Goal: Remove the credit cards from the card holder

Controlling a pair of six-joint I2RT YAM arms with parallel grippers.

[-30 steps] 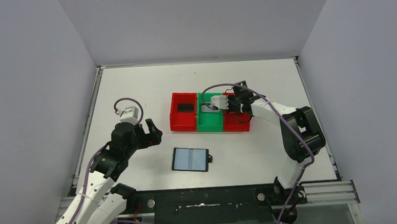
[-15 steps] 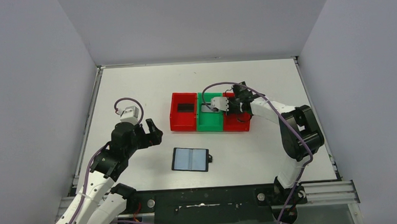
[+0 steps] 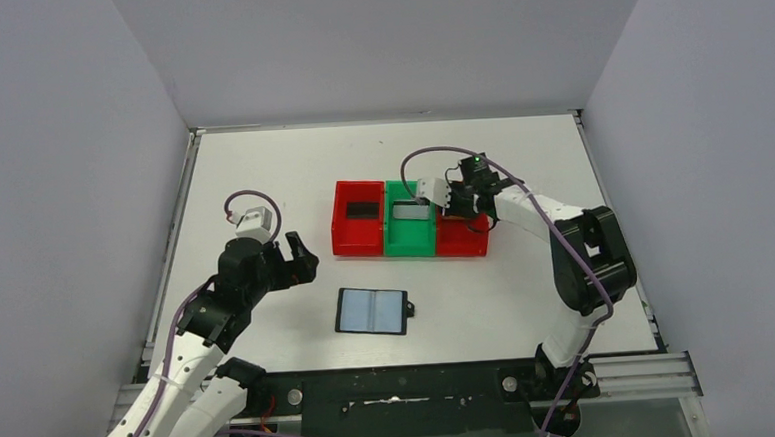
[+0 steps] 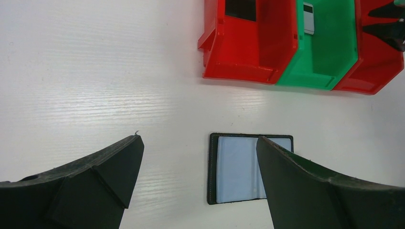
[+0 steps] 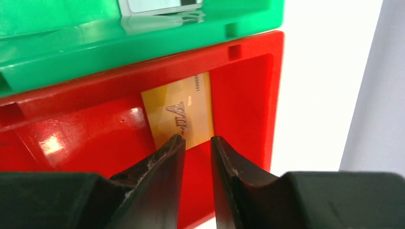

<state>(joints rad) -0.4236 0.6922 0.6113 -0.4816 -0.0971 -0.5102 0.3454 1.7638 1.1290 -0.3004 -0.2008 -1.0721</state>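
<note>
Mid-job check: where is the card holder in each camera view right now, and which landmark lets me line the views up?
Top external: the card holder lies open at lower centre, below the green tray.
Left wrist: the card holder is at lower centre, open with its grey-blue pockets up, below the green tray.
Right wrist: not in this view.
Shared landmark: the green tray, visible in all three views.

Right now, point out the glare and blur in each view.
Right wrist: glare spot on the red tray floor beside the gold card; its lettering is readable, right fingers soft. Left wrist: sheen streaks the table, left fingers soft. Top external: even, sharp.
</note>
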